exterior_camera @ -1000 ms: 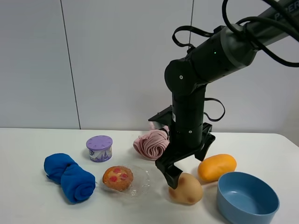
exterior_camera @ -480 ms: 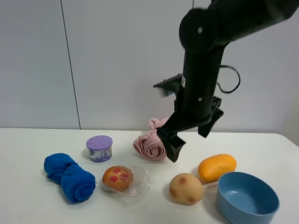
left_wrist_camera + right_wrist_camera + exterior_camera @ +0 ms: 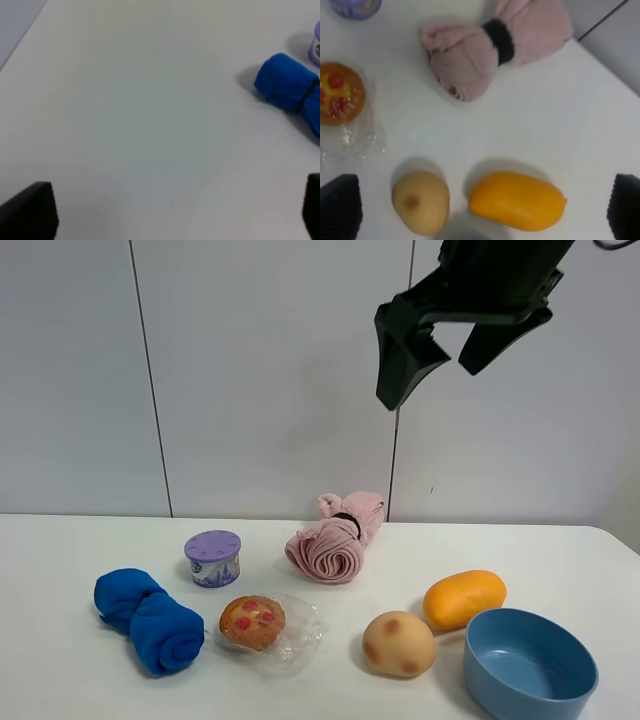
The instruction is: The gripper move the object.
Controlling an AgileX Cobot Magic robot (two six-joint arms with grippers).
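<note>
Well below the right gripper (image 3: 430, 383), on the white table (image 3: 60, 680), the object (image 3: 398, 643) lies free, touched by nothing. One second ago this pincer stood low with its fingers at the object; half a second ago it had lifted clear with nothing in it; it now hangs high above, jaws spread wide and empty. The object sits in the same spot in all three exterior pictures. Judgement: the pincer has let go or never gripped, and the frames do not settle which; either the move is finished or another descent is needed. In the right wrist view the object lies under the open span, nearer one finger, and the orange oval (image 3: 465, 598) lies just beside it under the middle of the span. The blue bowl (image 3: 575, 680) stands near, beyond the oval; the wrapped muffin (image 3: 252, 620) lies beyond the object on the other side. The pink cloth roll (image 3: 330, 545), purple cup (image 3: 212, 558) and blue cloth (image 3: 148, 620) lie further off. On any return the oval is the closest obstruction. The left gripper (image 3: 170, 215) hangs wide open over bare table.
</note>
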